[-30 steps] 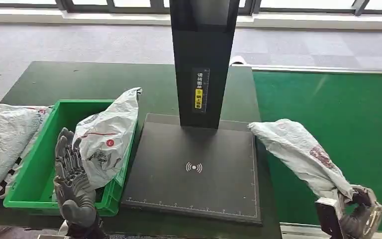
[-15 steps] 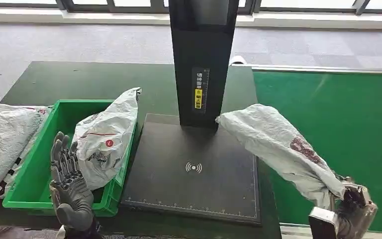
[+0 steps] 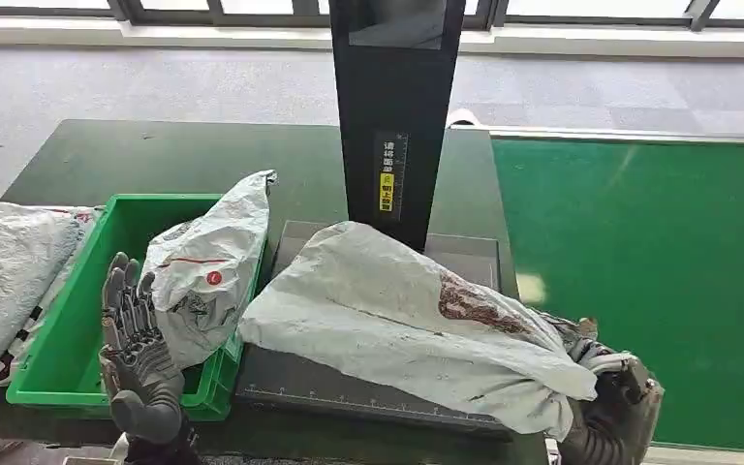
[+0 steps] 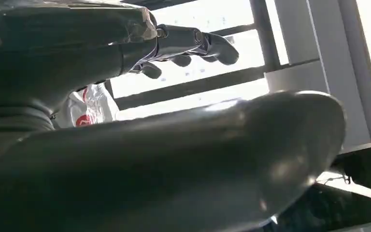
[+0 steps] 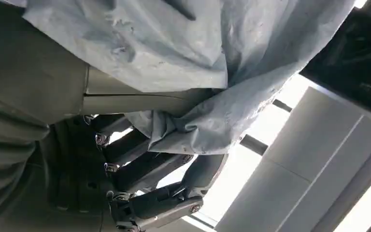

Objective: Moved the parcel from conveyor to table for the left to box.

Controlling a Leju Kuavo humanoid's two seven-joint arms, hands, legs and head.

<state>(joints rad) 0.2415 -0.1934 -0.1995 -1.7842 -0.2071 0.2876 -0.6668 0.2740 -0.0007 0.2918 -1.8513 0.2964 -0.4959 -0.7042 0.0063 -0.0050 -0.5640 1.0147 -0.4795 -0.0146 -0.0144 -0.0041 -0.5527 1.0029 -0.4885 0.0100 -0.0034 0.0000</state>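
Observation:
A large grey-white parcel bag (image 3: 397,320) with a red-brown print hangs in the air above the black scanner plate (image 3: 291,383) on the table. My right hand (image 3: 612,412) grips its near right end, at the table's front right; the right wrist view shows the fingers (image 5: 149,193) wrapped around the bunched bag (image 5: 207,72). My left hand (image 3: 136,363) stands open, palm up and fingers straight, at the front edge of the green box (image 3: 68,339). A second grey parcel (image 3: 208,266) leans inside that box.
The black scanner post (image 3: 394,116) rises behind the plate. The green conveyor belt (image 3: 659,252) runs on the right. More grey parcels (image 3: 5,281) lie left of the box. Dark green table (image 3: 155,155) stretches behind.
My right hand has swung the parcel left from the conveyor side over the scanner plate, where it now hangs in the air. The left hand has barely moved.

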